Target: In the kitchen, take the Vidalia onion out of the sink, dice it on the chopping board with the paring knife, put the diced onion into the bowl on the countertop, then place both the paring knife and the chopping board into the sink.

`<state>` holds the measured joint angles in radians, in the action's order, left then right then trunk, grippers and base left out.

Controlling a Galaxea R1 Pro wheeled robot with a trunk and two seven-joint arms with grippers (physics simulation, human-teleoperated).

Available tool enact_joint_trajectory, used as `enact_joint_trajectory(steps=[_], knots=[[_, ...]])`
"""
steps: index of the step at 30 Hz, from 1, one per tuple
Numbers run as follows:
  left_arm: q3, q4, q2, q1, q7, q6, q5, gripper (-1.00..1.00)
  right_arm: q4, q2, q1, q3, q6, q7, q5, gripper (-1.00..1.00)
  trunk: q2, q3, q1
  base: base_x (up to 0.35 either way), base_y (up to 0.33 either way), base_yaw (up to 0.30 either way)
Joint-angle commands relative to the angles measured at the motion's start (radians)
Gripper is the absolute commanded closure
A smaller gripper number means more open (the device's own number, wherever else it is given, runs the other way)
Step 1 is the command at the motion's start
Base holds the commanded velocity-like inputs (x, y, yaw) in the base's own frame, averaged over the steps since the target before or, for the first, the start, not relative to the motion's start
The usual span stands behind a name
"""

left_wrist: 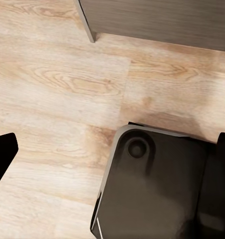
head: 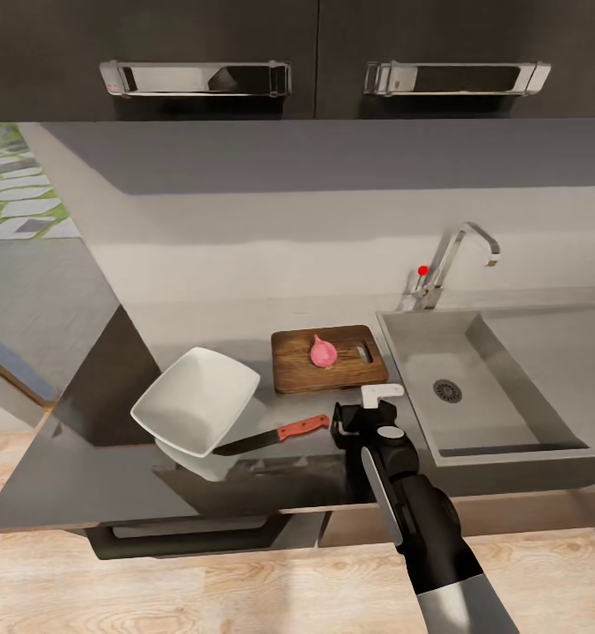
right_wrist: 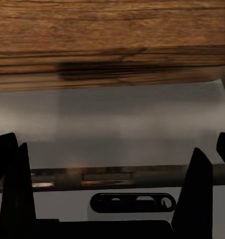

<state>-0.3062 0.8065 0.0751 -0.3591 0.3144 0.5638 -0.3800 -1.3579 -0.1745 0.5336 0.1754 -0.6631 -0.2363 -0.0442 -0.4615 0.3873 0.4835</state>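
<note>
The right hand [head: 368, 421] hovers wide open and empty over the tabletop's [head: 113, 458] front edge. The paring knife [head: 269, 436] lies just to its left, red handle nearest, blade running away leftward under the bowl [head: 196, 401]. The onion [head: 323, 351] sits on the chopping board [head: 290, 370] beyond.

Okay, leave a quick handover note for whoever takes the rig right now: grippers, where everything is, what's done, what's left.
Right gripper: open, empty, over the countertop right of the paring knife and in front of the chopping board.
Left gripper: down by the floor in its wrist view, state unclear.
Onion: out of the sink, whole on the board.
Knife: on the countertop, blade tip by the bowl.
Done: onion moved to the board.
Left: pick up the knife, dice, fill the bowl, put knife and board in the sink.
</note>
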Motion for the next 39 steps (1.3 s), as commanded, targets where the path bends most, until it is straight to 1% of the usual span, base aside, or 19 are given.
enact_joint_trajectory(steps=[1,7,15,39], knots=[[-0.006,0.002,0.002,0.0,0.009,0.002,-0.003,-1.0,0.011,0.0,0.0,0.001,-0.015,-0.003,-0.02,-1.0,-0.001,0.001,0.001,0.0,-0.011,0.0],[-0.007,0.002,0.002,0.0,0.01,0.002,-0.003,-1.0,0.011,0.0,0.0,0.001,-0.015,-0.003,-0.02,-1.0,-0.001,0.001,0.001,-0.015,-0.004,0.0],[-0.006,0.003,0.002,0.0,0.009,0.002,-0.003,-1.0,0.011,0.0,0.0,0.001,-0.015,0.0,-0.019,-1.0,-0.001,0.001,0.001,-0.107,0.0,0.0],[-0.006,0.0,0.002,0.0,0.009,0.002,-0.003,-1.0,0.001,0.0,0.0,0.0,-0.014,0.005,-0.018,-1.0,-0.001,0.001,0.001,-0.003,0.0,0.0]])
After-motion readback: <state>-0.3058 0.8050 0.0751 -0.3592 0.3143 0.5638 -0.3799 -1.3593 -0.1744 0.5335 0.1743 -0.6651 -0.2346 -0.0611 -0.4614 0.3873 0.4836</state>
